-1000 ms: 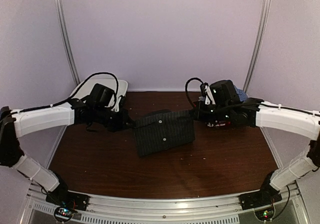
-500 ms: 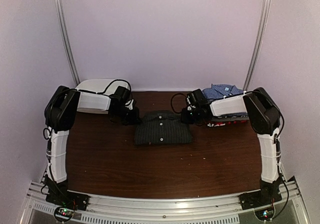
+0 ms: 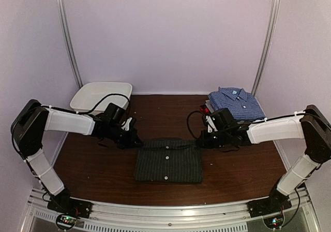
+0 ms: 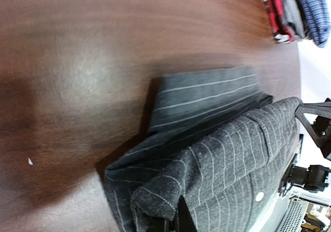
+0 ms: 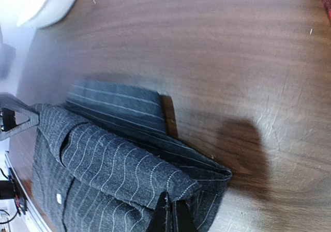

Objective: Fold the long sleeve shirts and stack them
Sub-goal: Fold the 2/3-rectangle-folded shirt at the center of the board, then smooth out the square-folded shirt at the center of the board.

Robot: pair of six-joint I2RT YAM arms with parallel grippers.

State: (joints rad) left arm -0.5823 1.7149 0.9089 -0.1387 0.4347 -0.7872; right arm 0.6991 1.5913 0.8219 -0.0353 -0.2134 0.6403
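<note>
While both claws pinch its far edge, the black shirt point(image 3: 168, 162) lies folded flat, nearer the arms' bases than the stack point(image 3: 235, 103) and to its left, well apart from it. The left gripper point(image 3: 138, 142) is clenched on the corner farther from the stack and the right gripper point(image 3: 199, 141) on the corner nearer it, so the held edge runs crosswise, its right end pointing below the stack. The carry likely goes rightward and away; the right arm, closer to the stack, should lead
</note>
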